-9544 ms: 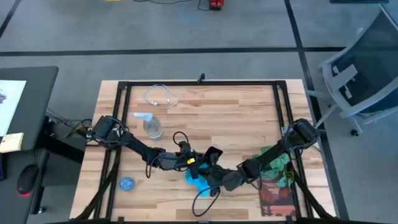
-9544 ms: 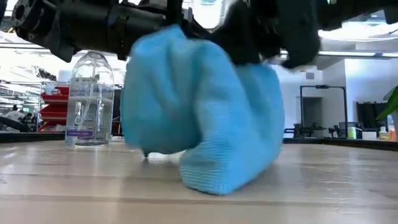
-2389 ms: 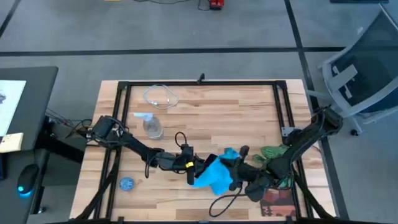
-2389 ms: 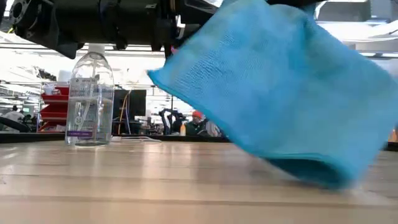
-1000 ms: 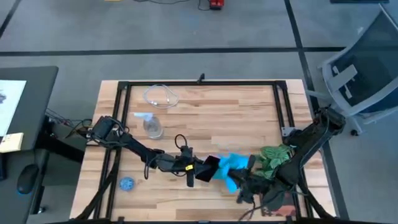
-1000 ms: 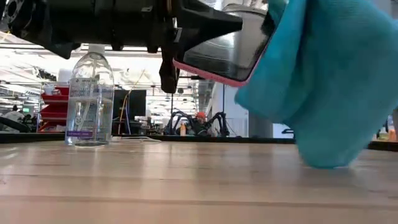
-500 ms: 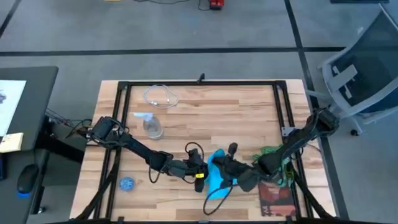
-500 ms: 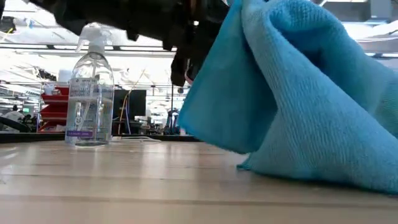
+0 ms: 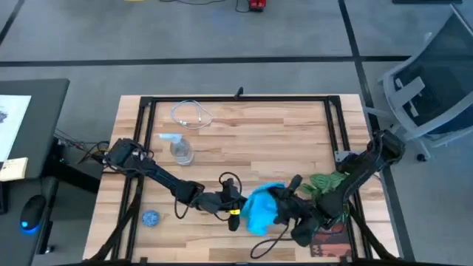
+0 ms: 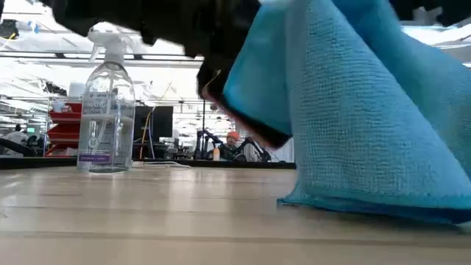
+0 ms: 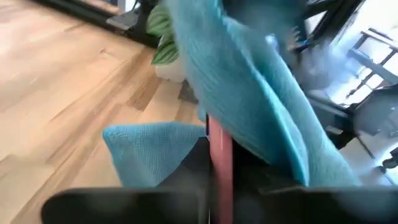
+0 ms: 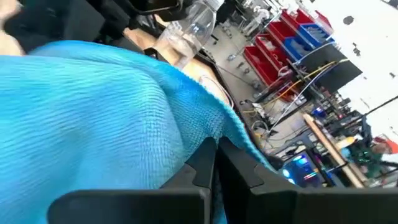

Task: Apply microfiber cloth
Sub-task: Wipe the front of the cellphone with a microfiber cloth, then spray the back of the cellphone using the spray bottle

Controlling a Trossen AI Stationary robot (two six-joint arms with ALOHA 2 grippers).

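Observation:
The sky-blue microfiber cloth point(image 9: 259, 207) is bunched over a phone near the table's front middle. Of the phone only a dark corner with a pink rim point(image 10: 254, 131) shows under the cloth point(image 10: 368, 118). My left gripper point(image 9: 234, 211) comes in from the left and is shut on the phone. At the cloth's right side, my right gripper point(image 9: 281, 211) is shut on the fabric. The cloth's lower fold point(image 10: 353, 200) lies on the table. My left gripper holds the phone by its pink-rimmed edge point(image 11: 219, 149), pinched between its two fingers and reached level from the table's left. The phone is raised off the table, tilted, with the cloth draped over it. My right gripper pinches a bunched fold of the cloth point(image 12: 186, 134) between its shut fingers point(image 12: 202, 168), coming from the table's right. The cloth spreads over the phone, and its lower part rests on the table.
A clear spray bottle point(image 9: 179, 149) stands at the left middle, with a coiled clear cable point(image 9: 191, 114) behind it. A small blue disc point(image 9: 151, 218) lies at the front left. A green plant point(image 9: 325, 185) and a reddish mat point(image 9: 329, 235) sit at the right.
My right gripper has carried the cloth toward the table's left, over the phone, then drawn back a little to the right. The phone, bare a few seconds ago, is now covered, and the cloth's lower fold has settled on the table. My left gripper has shifted slightly right and nearer.

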